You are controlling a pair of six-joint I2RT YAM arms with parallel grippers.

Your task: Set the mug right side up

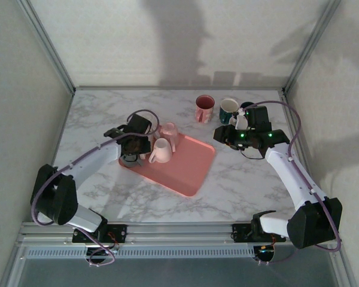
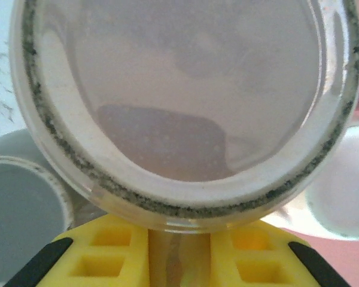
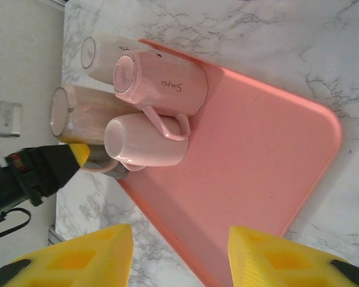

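Beige mug (image 2: 179, 107): speckled base ring sits just ahead of the left jaws, by a corner of the tray.
Left gripper (image 2: 179, 254): jaws drawn narrow, clamped on the mug (a tan part of it sits between the yellow pads).
Right gripper (image 3: 179, 251): jaws part open, nothing between them; pink tray (image 3: 257, 149) lies ahead.
Neighbours: pale mug (image 3: 146, 143) and pink mug (image 3: 161, 84) touching; cream mug (image 3: 102, 54) beyond.
Writing: script on the pink mug, starts "S", rest unclear.

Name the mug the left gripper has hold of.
The tan mug, its handle pinched in the left gripper; the pink mug, white mug and cream mug beside it stand free.
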